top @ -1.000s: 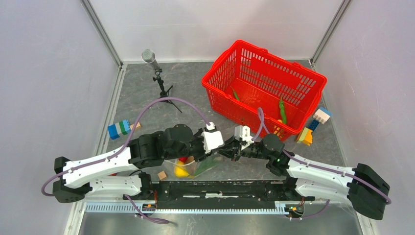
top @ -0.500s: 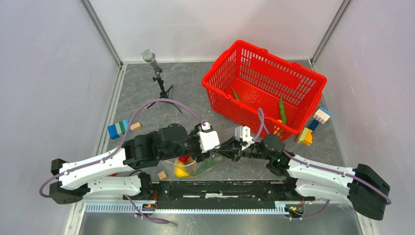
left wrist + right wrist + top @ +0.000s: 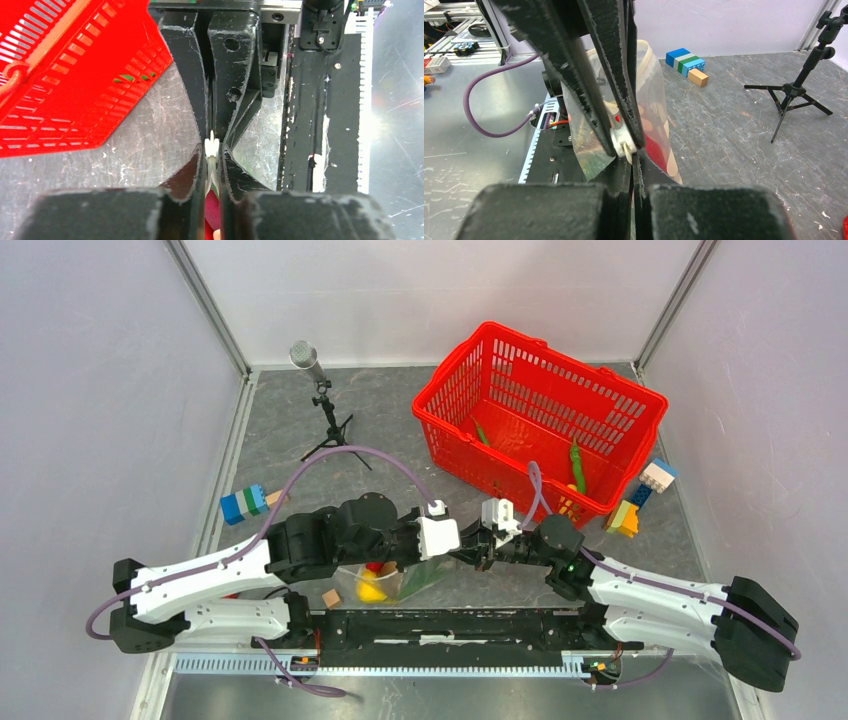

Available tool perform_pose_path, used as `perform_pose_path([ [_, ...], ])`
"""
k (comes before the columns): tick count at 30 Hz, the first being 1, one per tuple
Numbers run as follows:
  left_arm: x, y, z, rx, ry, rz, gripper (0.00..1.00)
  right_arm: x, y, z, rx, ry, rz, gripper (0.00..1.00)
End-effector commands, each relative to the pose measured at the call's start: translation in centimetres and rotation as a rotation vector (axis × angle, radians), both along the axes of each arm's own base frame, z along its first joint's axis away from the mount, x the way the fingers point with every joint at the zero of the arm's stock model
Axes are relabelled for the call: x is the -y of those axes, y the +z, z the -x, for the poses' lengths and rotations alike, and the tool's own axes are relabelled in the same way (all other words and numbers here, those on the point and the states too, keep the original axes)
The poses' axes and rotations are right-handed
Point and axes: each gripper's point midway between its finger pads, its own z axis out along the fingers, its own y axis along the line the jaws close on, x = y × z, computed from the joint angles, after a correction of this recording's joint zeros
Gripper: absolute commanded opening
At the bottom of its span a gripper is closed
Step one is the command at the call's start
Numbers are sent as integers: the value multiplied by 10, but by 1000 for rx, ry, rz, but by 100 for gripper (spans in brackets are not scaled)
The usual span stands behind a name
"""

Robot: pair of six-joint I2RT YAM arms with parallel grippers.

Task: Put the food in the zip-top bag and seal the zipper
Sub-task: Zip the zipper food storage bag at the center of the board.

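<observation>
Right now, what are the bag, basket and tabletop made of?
Clear zip-top bag: thin glossy plastic film, see-through, creased. Red mesh basket: likely rigid moulded plastic, uniform colour, slotted walls. Grey tabletop: mottled, scratched; stone-look or metal, unclear.

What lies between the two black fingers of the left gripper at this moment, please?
The narrow white plastic zipper strip of the clear dotted zip-top bag, pinched edge-on by the left gripper, as the left wrist view shows.
</observation>
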Motion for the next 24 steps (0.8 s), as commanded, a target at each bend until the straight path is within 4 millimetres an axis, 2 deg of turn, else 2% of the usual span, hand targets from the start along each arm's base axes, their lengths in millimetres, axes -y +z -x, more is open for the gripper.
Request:
perform_pose_path([
  [1,-2,29,0,36,-15,65,6,4,16,-1,31,-18,-57,0],
  [2,-3,29,0,35,-12,65,2,5,15,-1,30,-24,-57,0],
  [11,-16,17,1,8,16,30,2,14,13,-13,22,-114,-76,0],
  [24,-78,5,-13,19,232,-8,2,25,10,-19,15,-183,-93,0],
])
